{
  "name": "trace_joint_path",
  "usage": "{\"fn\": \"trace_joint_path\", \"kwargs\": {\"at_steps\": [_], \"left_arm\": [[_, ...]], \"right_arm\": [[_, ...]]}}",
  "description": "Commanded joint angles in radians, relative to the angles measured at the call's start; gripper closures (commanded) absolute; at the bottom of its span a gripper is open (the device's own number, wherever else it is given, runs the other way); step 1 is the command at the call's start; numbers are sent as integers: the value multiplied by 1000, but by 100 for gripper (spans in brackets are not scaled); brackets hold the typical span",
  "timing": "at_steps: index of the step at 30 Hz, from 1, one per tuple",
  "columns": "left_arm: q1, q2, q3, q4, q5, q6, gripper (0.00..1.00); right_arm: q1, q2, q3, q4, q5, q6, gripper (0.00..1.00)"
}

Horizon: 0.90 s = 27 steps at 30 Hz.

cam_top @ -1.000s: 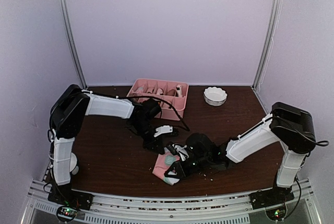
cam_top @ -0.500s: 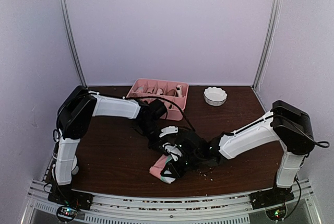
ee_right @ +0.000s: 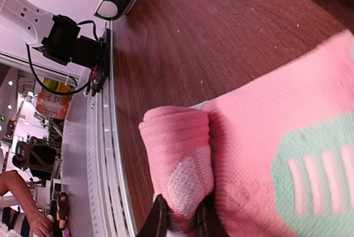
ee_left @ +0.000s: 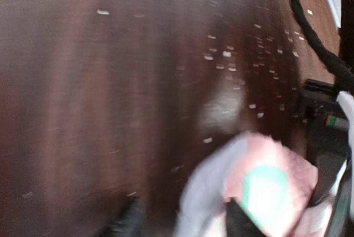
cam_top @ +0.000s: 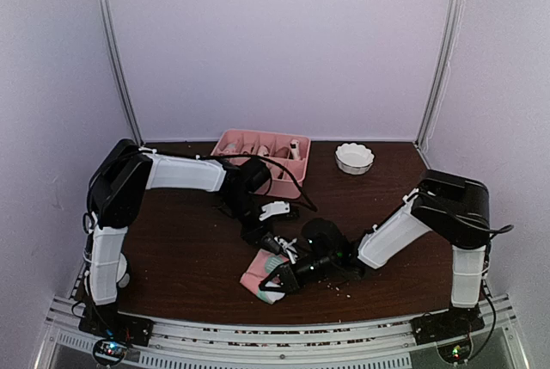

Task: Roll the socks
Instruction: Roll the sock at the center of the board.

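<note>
the pink fabric sock with teal patches [ee_right: 260,121] lies leftward of my right gripper [ee_right: 180,216], whose near-shut jaws pinch its rolled end.

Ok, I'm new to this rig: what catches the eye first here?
The pink sock, partly rolled at the front of the table, with the right fingers pinching its rolled end. Behind it, a pink tray and a white bowl stand at the back.
</note>
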Motion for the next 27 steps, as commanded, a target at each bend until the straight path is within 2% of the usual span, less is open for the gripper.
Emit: {"fn": "trace_joint_path", "kwargs": {"at_steps": [1, 5, 9, 11, 12, 15, 16, 17, 19, 21, 25, 27], "left_arm": [[13, -154, -47, 54, -72, 3, 2], [17, -258, -69, 54, -140, 7, 2], [29, -319, -49, 0, -151, 10, 2], [52, -315, -27, -19, -169, -53, 2], [78, -305, -16, -37, -124, -72, 2], [175, -254, 42, -185, 207, -12, 2], [175, -252, 48, -211, 197, 12, 2], [153, -287, 16, -203, 145, 56, 2], [89, -402, -168, -92, 41, 140, 2], [21, -490, -299, -26, 26, 187, 2], [-111, -543, -456, 89, -7, 155, 3], [-143, -520, -479, 128, -3, 116, 8]], "right_arm": [[-25, 209, -166, -414, 112, 116, 100], [-37, 209, -136, -484, 103, 107, 100], [-44, 207, -89, -554, 110, 96, 100], [-46, 207, -67, -592, 117, 89, 99], [-46, 207, -55, -610, 119, 85, 99], [-49, 201, -31, -653, 119, 72, 99], [-49, 198, -28, -658, 119, 71, 99], [-52, 195, -27, -656, 115, 72, 98], [-58, 189, -26, -647, 104, 78, 98], [-65, 178, -26, -647, 100, 79, 100], [-71, 176, 2, -679, 98, 73, 100], [-70, 175, 18, -687, 95, 72, 100]]}}
